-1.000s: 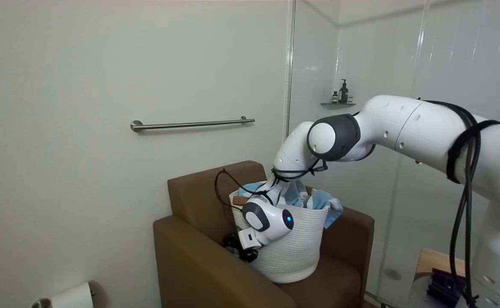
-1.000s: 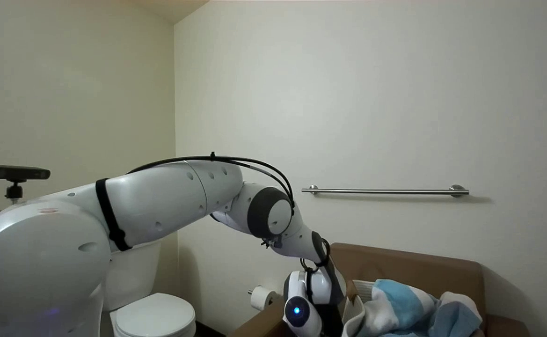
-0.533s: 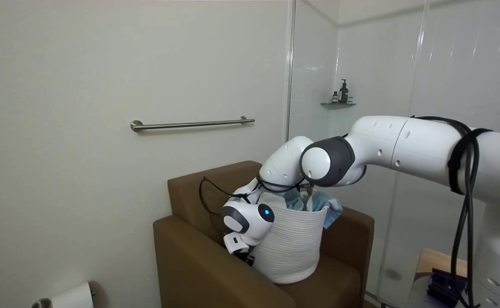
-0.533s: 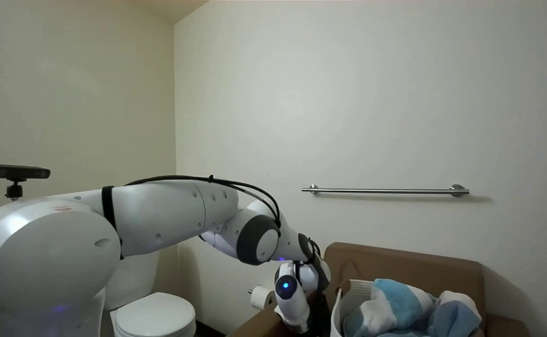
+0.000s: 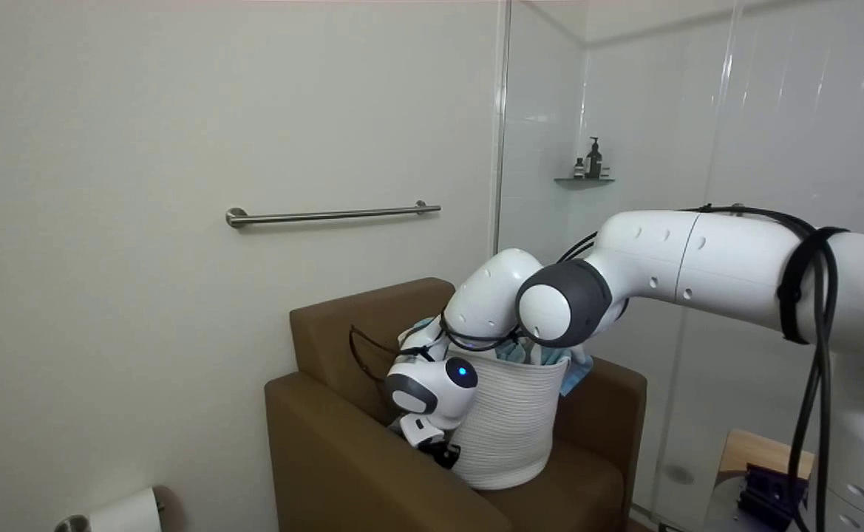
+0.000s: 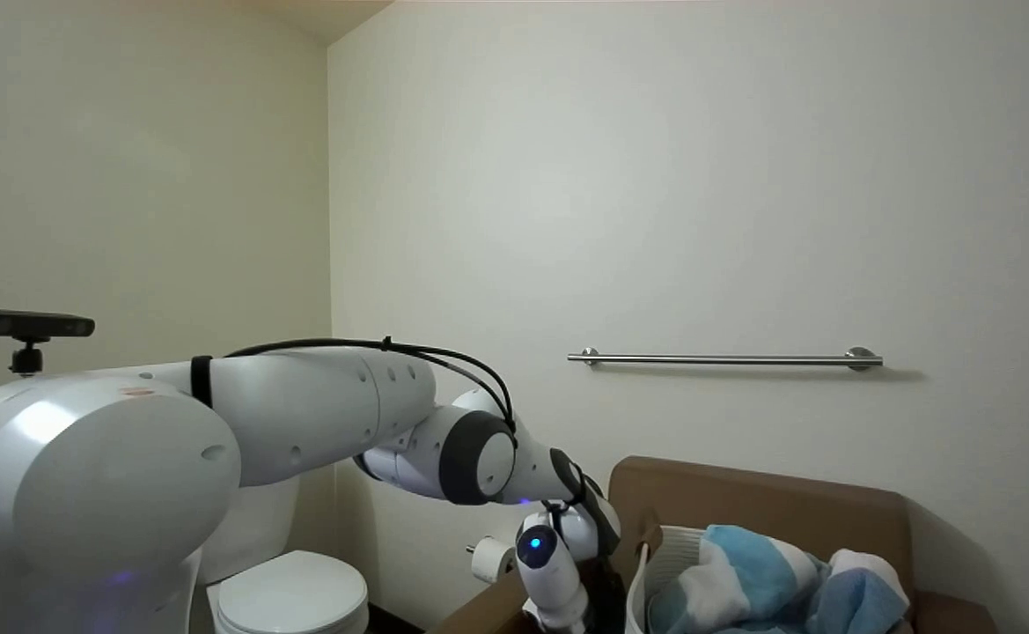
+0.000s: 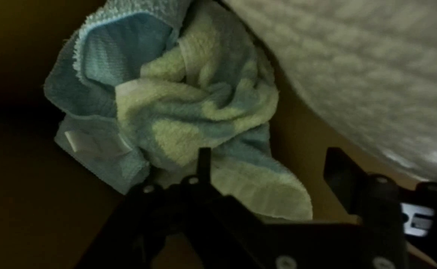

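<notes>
In the wrist view, my fingers (image 7: 343, 179) stand wide apart at lower centre and right. A crumpled blue-and-white terry cloth (image 7: 188, 108) lies at upper centre, its lower end partly hidden behind them; contact I cannot determine, nor whether it is one piece. Just beside it, a white woven basket (image 7: 375, 67) is cut off at upper right. In an exterior view, the bottom edge crops the brown armchair (image 6: 760, 484).
</notes>
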Motion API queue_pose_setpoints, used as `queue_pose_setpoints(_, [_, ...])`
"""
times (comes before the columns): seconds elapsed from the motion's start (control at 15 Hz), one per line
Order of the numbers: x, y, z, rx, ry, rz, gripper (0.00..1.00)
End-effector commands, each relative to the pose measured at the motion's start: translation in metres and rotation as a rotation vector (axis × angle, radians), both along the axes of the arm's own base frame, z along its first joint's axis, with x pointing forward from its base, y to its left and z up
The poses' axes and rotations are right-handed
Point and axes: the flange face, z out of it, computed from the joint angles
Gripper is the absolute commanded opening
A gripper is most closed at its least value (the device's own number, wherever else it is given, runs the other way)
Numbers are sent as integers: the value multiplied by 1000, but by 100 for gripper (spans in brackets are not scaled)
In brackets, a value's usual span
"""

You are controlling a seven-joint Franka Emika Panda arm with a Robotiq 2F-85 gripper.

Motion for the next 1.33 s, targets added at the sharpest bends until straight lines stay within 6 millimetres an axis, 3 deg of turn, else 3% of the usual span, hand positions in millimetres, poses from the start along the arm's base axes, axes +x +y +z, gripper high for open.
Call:
queue_pose_setpoints(0.0, [2,-2,2,-20,-6,4,46])
queue_pose_setpoints(0.33, [13,1,8,-17,-44,29,14])
queue_pose_setpoints(0.67, [16,1,9,-17,-58,39,6])
queue_pose_setpoints(0.73, [18,1,9,-14,-71,34,8])
queue_pose_setpoints(0.8, [20,1,8,-8,-90,33,33])
queue_pose_setpoints(0.93, [32,1,8,18,-174,33,36])
queue_pose_setpoints(1.27, [63,-6,38,-1,-325,-19,68])
